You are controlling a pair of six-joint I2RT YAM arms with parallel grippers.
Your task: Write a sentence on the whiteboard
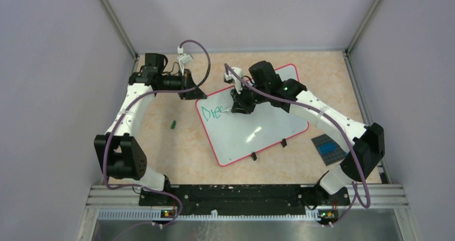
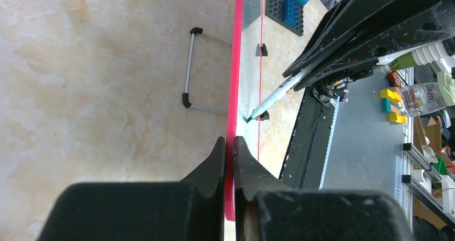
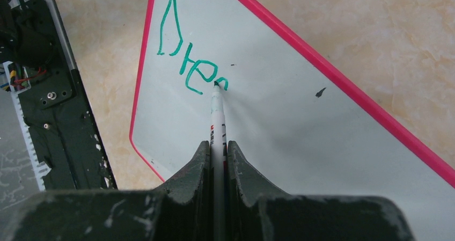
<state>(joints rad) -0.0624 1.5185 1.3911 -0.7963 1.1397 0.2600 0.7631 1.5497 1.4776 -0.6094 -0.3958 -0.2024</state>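
The whiteboard (image 1: 257,124), white with a thin red rim, lies tilted on the table's middle. Green letters (image 1: 210,112) stand near its upper left corner; they also show in the right wrist view (image 3: 188,64). My left gripper (image 1: 196,92) is shut on the board's red rim (image 2: 232,90) at the upper left corner. My right gripper (image 1: 240,106) is shut on a white marker (image 3: 218,117). The marker's green tip (image 3: 216,83) touches the board at the end of the letters. The marker also shows in the left wrist view (image 2: 273,99).
A small green cap (image 1: 173,125) lies on the table left of the board. A dark grey studded plate (image 1: 328,148) with blue bricks sits at the right, near the right arm's base. Two black feet (image 1: 268,150) stick out at the board's near edge.
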